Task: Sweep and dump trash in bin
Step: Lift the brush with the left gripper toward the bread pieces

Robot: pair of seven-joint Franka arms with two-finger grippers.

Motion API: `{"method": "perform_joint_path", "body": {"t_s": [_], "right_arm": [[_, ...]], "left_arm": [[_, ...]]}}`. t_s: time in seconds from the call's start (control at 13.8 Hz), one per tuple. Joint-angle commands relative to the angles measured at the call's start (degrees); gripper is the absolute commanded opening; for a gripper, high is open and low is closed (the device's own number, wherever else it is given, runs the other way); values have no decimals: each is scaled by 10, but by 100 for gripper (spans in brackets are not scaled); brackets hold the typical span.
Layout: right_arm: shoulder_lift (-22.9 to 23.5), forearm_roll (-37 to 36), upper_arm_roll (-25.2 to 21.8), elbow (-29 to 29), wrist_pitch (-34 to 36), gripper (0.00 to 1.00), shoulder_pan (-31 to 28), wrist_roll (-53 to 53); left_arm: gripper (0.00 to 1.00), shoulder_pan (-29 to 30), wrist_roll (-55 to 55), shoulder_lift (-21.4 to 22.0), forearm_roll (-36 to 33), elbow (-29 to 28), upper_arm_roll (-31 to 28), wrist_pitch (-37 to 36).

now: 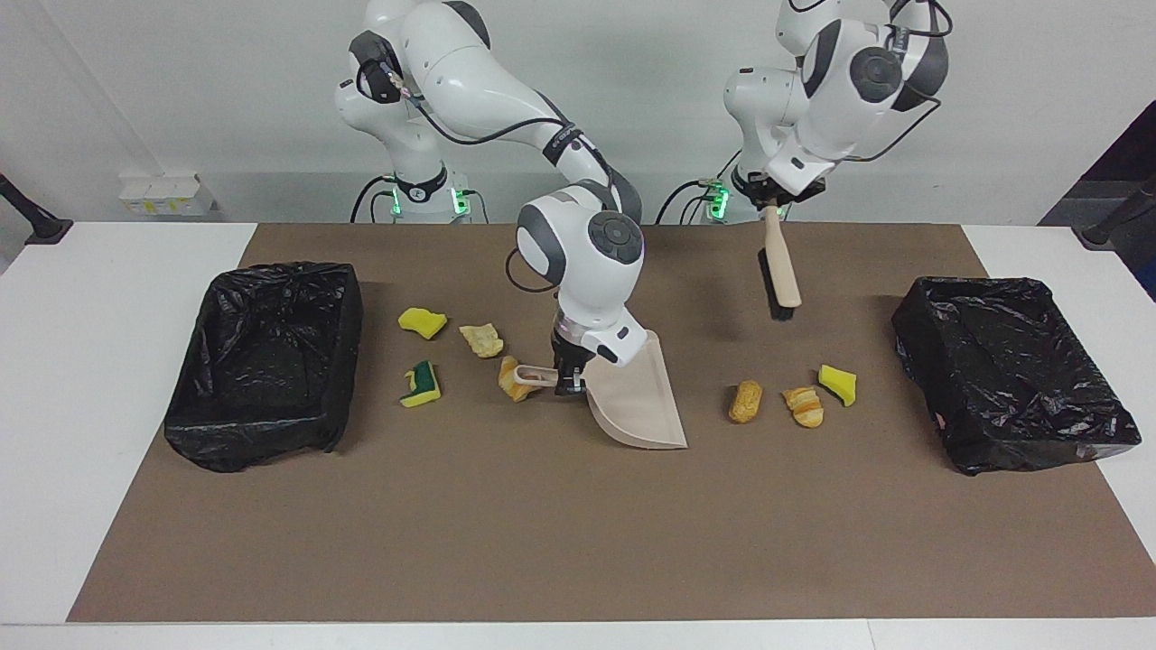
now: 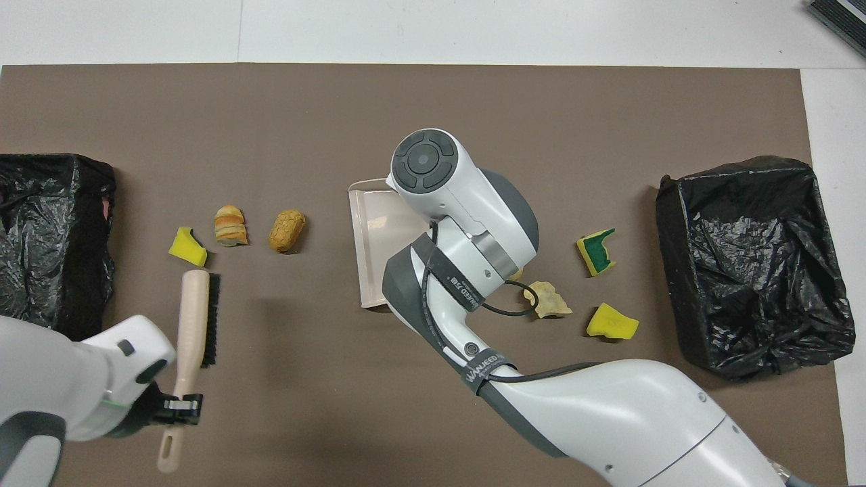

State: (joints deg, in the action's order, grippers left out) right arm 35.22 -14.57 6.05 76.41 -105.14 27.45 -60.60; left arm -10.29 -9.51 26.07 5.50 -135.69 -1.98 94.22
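A brown mat (image 1: 578, 524) covers the table. Two bag-lined bins sit on it, one (image 1: 262, 361) at the right arm's end, one (image 1: 1011, 370) at the left arm's end. The dustpan (image 1: 637, 397) rests mid-mat, its lip toward the left arm's end. The right gripper (image 1: 566, 384) is clamped on the pan's handle. The left gripper (image 1: 768, 200) grips a brush (image 1: 778, 266) by its handle, raised over the mat between the pan and the left arm's bin. Trash: four scraps (image 1: 479, 338) lie between the pan and the right arm's bin, one touching the pan's handle; three scraps (image 1: 802, 406) lie between the pan's lip and the left arm's bin.
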Motion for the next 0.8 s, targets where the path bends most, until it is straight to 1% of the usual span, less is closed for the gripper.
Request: {"method": "perform_joint_path", "body": {"t_s": [0.0, 0.07, 0.15, 0.22, 0.36, 0.51, 0.58, 0.73], "right_arm": [[-1, -10, 5, 8, -11, 0, -2, -4], [-1, -10, 5, 8, -13, 0, -2, -3], [0, -9, 5, 8, -15, 0, -3, -3], [0, -9, 5, 8, -15, 0, -4, -3], [3, -9, 5, 10, -20, 0, -4, -2], [3, -8, 5, 10, -20, 0, -3, 0], [3, -9, 5, 10, -20, 0, -3, 3], [3, -9, 5, 10, -23, 0, -4, 4]], "left_arm": [[0, 78, 13, -90, -8, 88, 10, 24], [0, 100, 15, -107, -10, 101, 10, 25], [0, 120, 39, -125, -35, 104, 10, 37], [0, 129, 66, -133, -52, 109, 10, 38], [0, 142, 73, -145, -56, 108, 10, 41], [0, 146, 73, -184, -57, 107, 10, 54], [0, 146, 72, -202, -57, 108, 10, 77], [0, 137, 66, -212, -54, 100, 11, 96]]}}
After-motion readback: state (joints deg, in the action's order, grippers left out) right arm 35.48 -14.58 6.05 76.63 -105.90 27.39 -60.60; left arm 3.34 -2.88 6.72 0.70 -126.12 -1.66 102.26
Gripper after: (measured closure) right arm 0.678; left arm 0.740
